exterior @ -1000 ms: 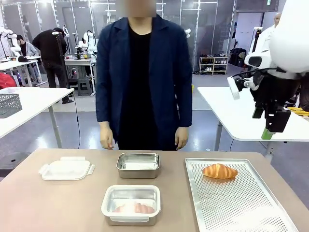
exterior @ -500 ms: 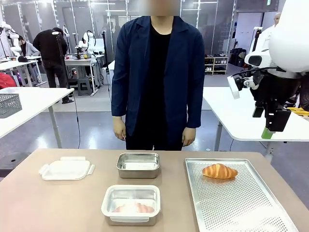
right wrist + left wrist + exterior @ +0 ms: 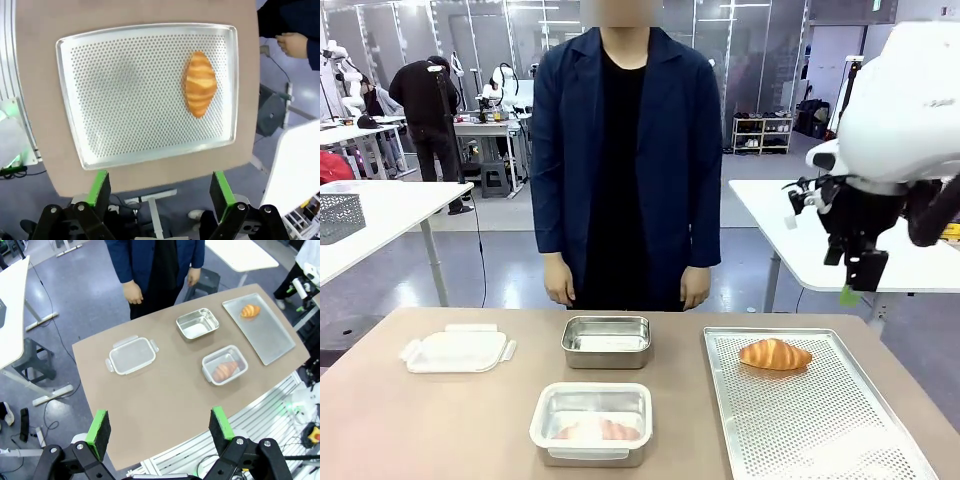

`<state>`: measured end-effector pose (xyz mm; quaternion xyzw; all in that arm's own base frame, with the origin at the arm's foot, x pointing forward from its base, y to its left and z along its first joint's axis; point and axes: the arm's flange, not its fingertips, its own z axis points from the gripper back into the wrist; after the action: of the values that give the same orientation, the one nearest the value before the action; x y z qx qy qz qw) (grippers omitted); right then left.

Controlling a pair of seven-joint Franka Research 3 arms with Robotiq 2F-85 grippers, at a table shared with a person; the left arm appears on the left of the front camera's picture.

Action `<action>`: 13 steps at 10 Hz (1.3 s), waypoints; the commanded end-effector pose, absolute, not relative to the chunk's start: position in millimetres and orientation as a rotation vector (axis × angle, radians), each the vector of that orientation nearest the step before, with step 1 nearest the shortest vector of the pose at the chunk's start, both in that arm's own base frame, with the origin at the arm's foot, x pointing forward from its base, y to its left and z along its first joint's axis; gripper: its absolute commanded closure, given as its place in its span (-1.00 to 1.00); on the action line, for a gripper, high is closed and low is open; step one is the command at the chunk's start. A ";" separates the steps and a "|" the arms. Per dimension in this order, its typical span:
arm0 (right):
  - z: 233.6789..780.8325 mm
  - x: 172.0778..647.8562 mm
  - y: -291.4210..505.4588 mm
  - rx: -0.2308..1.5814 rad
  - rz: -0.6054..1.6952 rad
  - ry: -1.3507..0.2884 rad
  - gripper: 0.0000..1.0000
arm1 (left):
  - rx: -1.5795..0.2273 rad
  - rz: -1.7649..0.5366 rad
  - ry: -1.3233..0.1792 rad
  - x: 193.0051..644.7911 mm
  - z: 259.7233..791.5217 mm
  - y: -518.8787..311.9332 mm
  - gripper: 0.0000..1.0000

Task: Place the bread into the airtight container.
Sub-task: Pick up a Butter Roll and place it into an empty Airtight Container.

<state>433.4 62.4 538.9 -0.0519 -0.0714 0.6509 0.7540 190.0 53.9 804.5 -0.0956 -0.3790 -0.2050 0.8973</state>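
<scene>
Front view, read for progress: found a boxed croissant (image 3: 598,431) lying inside the near container (image 3: 590,455), with its lid (image 3: 458,350) on and another lid set well apart at the left of the surface (image 3: 420,430). Found a tray croissant (image 3: 775,354) untouched on the perforated tray (image 3: 820,420), and the far container (image 3: 607,361) bare inside. Saw the right gripper (image 3: 850,290) raised above the tray, fingers spread wide, carrying nothing. Saw the left gripper (image 3: 159,426) high over the surface, fingers likewise apart and empty. Judged about half done: picking up the tray croissant, placing it in a container, and perhaps lidding left to do.
</scene>
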 end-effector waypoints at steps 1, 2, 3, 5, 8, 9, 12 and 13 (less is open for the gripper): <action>521.3 467.5 63.8 -0.042 1.472 -0.174 -1.00 | -0.203 -0.433 -0.787 189.8 805.2 52.9 -1.00; 506.5 479.1 70.0 -0.063 1.481 -0.168 -1.00 | -0.203 -0.433 -0.787 189.8 805.2 52.9 -1.00; 490.0 490.1 75.9 -0.058 1.471 -0.216 -1.00 | -0.203 -0.433 -0.787 189.8 805.2 52.9 -1.00; 454.4 515.6 83.1 -0.037 1.473 -0.220 -1.00 | -0.203 -0.433 -0.787 189.8 805.2 52.9 -1.00; 419.8 542.1 85.8 -0.008 1.470 -0.205 -1.00 | -0.203 -0.433 -0.787 189.8 805.2 52.9 -1.00; 408.3 549.2 84.2 0.003 1.463 -0.185 -1.00 | -0.203 -0.433 -0.787 189.8 805.2 52.9 -1.00; 372.9 572.6 83.8 0.021 1.467 -0.141 -1.00 | -0.203 -0.433 -0.787 189.8 805.2 52.9 -1.00; 364.8 577.9 83.7 0.026 1.454 -0.142 -1.00 | -0.203 -0.433 -0.787 189.8 805.2 52.9 -1.00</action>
<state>566.0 83.1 366.0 0.0082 -0.0545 0.6584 0.7506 190.0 53.9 804.5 -0.0955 -0.3790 -0.2050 0.8974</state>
